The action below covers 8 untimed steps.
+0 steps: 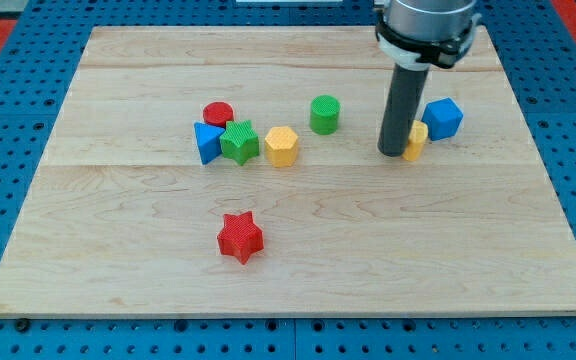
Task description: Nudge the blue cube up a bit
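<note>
The blue cube-shaped block (443, 117) sits on the pale wooden worktop (118, 220) toward the view's upper right. My tip (392, 152) rests just left of and slightly below it, against a small yellow block (417, 141) whose shape is partly hidden. No fingers exist on this rod. Judged stage: approach. Next, the tip must get beneath the cube, then push toward the view's top
</note>
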{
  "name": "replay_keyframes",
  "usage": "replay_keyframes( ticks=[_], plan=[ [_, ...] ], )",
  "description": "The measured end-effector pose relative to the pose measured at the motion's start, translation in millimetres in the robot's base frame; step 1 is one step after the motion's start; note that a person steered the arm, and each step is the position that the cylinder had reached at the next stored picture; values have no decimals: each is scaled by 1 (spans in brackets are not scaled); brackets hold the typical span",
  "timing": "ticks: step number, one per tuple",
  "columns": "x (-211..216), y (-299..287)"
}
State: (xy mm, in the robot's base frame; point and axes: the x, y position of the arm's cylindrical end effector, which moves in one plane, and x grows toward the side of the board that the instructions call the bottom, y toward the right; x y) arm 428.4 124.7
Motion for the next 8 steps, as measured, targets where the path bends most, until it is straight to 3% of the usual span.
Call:
replay_keyframes(
  ticks=[2,4,5,7,8],
  plan=[
    [10,43],
    [-9,-5],
    [-42,-4],
    [-154,19],
    [-151,89]
  ],
)
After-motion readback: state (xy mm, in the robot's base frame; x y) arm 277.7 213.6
